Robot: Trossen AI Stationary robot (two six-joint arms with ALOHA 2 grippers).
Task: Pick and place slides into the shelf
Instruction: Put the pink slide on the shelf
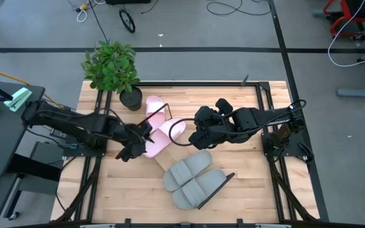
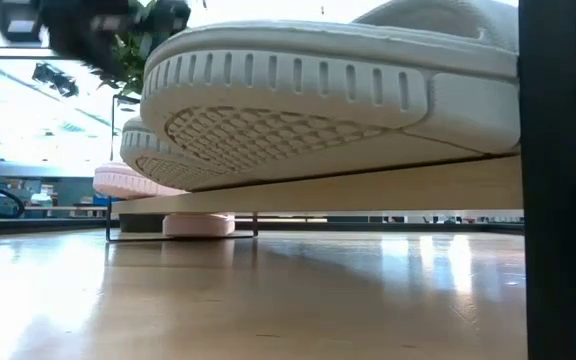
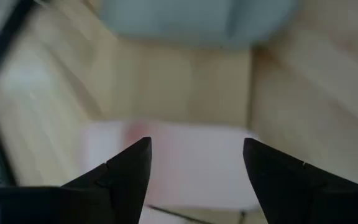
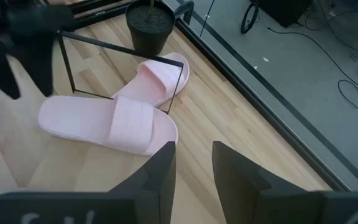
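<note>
The shelf board (image 1: 161,159) lies slantwise on the table, with dark wire frames at its ends. Two grey slides (image 1: 192,177) lie side by side on its near right part and fill the low view (image 2: 328,100). One pale pink slide (image 1: 165,138) lies on the board's far left part and also shows in the right wrist view (image 4: 110,124). The second pink slide (image 1: 154,107) lies on the table by the pot, at the wire frame (image 4: 120,53). My left gripper (image 1: 141,138) is open just above the first pink slide's end (image 3: 191,168). My right gripper (image 1: 198,138) is empty, its fingers slightly apart (image 4: 194,165).
A potted plant (image 1: 113,66) stands at the table's far left, its dark pot (image 4: 149,25) close to the second pink slide. Bare tabletop (image 1: 113,183) lies on the near left. Dark rails (image 1: 268,126) run along the table's sides.
</note>
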